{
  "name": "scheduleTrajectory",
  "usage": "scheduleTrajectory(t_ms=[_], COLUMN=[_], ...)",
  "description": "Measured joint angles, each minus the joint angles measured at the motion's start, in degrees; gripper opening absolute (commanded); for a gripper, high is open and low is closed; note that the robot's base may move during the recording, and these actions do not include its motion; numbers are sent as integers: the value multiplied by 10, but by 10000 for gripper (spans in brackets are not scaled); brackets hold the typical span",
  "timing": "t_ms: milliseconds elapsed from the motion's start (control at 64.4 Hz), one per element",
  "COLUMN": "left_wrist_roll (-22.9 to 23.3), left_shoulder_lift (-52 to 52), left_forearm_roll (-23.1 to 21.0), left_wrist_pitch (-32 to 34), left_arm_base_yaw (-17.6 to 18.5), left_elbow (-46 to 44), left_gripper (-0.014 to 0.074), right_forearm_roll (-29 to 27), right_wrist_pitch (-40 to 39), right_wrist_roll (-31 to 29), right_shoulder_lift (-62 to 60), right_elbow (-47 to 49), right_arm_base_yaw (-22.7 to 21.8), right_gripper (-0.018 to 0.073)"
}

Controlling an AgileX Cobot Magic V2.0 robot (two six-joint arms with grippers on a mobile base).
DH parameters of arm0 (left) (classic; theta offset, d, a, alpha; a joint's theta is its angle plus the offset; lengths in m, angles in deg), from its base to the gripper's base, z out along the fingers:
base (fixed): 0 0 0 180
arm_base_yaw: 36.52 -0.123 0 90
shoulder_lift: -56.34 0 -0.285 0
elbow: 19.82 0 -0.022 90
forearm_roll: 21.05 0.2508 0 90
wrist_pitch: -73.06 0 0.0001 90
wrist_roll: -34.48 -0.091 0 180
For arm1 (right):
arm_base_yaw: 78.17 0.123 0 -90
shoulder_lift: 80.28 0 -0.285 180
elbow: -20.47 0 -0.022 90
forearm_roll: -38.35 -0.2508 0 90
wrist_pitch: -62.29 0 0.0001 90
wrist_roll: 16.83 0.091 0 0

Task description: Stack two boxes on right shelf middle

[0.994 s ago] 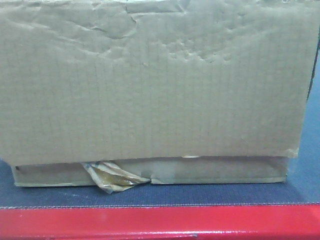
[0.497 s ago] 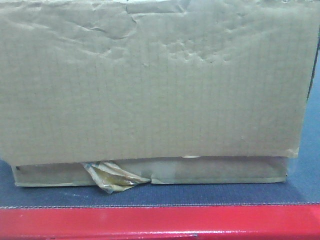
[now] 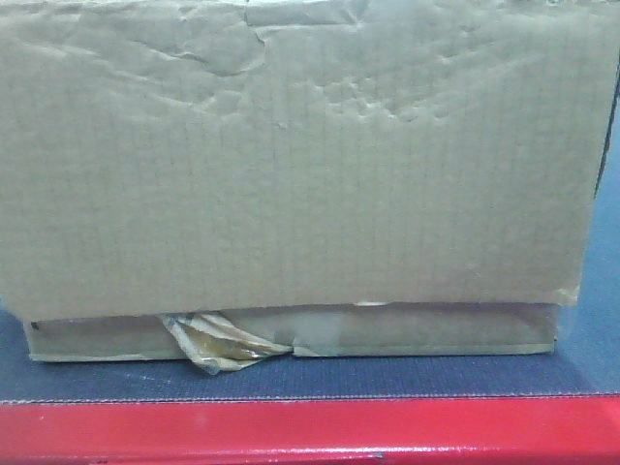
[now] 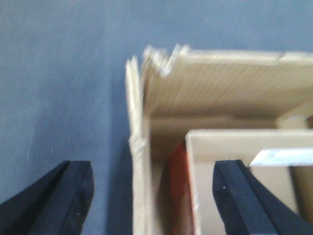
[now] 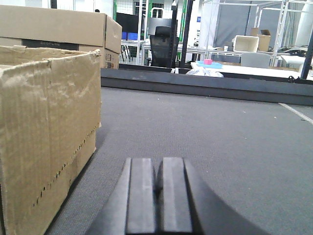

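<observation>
The dark grey platform (image 3: 591,373) with its red beam (image 3: 310,431) carries everything. The tall box (image 3: 291,165) sits on the thin flat box (image 3: 426,331), so the pair is stacked, though not on the steel shelving, which shows only far off in the right wrist view.

The left gripper (image 4: 152,171) is spread wide and pinching nothing. One finger is outside the tall box at seven o'clock, the other over its open inside at five. A clean grab likely means closing square on that side wall, well below the frayed top edge at twelve.

The right gripper (image 5: 155,193) is pressed together and empty. It has cardboard close at nine o'clock and bare platform from twelve round to three, plenty of room there. Ragged tape (image 3: 218,344) juts at seven o'clock on the flat box's front, a possible snag.
</observation>
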State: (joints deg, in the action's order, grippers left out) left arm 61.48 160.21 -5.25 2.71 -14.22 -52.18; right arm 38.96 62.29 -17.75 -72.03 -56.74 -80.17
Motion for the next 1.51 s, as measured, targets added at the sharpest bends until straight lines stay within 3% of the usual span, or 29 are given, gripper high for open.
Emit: scheduleTrajectory(t_ms=[311, 513, 714, 947, 1227, 1507], left_wrist_roll=[-1, -2, -4, -24, -38, -39], left_shoulder_lift=[0, 6, 17, 17, 17, 17], left_forearm_roll=[-14, -31, -43, -61, -63, -61], left_wrist_pitch=[1, 1, 1, 1, 1, 1], left_arm_base_yaw=[-6, -6, -10, -30, -30, -30], left_elbow=[95, 113, 130, 132, 132, 132], left_gripper=[423, 423, 423, 423, 423, 423], right_forearm_roll=[-6, -72, -126, -130, -131, -131], right_wrist_pitch=[5, 23, 66, 180, 381, 386], right_wrist_roll=[0, 4, 62, -16, -38, -37], right_shoulder_lift=[0, 0, 0, 104, 330, 458], right_elbow=[0, 0, 16, 189, 417, 506], right_arm_base_yaw=[0, 0, 0, 0, 0, 0], right_gripper=[-162, -162, -162, -162, -162, -149])
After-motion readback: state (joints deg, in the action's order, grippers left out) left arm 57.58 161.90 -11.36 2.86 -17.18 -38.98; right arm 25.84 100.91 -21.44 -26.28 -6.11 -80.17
